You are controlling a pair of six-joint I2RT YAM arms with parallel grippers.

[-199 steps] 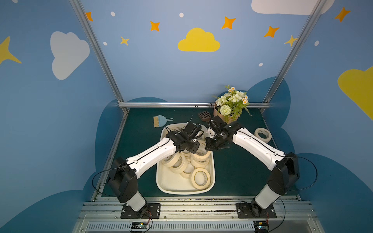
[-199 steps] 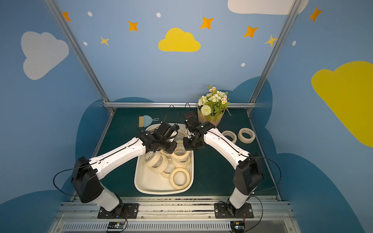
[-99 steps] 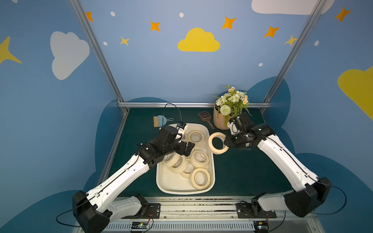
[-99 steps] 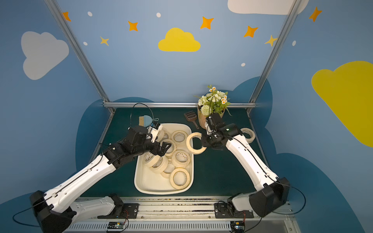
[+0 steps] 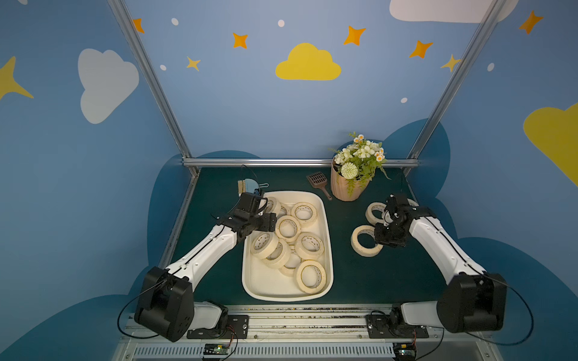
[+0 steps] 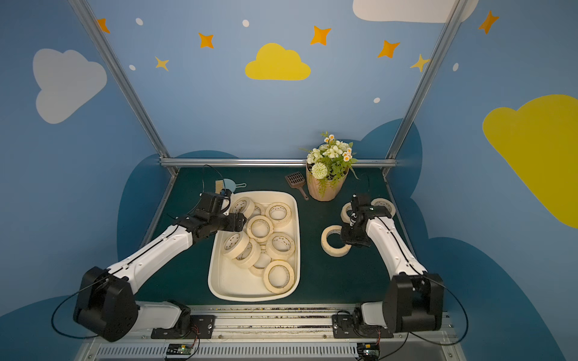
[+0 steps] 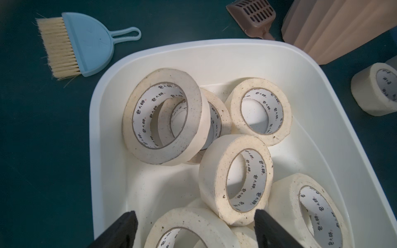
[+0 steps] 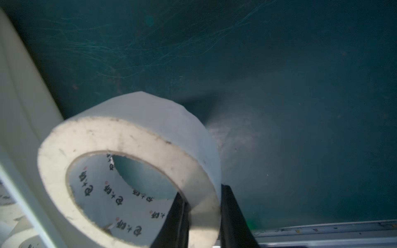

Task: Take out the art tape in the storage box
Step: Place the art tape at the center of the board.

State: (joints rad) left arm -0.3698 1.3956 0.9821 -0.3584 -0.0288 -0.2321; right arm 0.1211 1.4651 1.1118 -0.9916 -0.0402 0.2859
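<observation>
Green table (image 5: 359, 281), blue cloud walls (image 5: 281, 118), left gripper (image 7: 193, 216) wide open, empty, over storage box (image 5: 266, 283), right gripper (image 8: 203, 199) pinching 1 tape roll (image 8: 129, 133) beside it.

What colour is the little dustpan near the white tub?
The small plastic dustpan is light blue; the left wrist view shows it best.

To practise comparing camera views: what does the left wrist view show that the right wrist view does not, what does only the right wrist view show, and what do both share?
Only the left wrist view: the brush, dustpan, scoop, pot, a lone roll outside the box, and the open left gripper.
Only the right wrist view: the right gripper shut on the wall of the held roll, and a metal rail.
Both: the box, rolls in it, and the green mat.
</observation>
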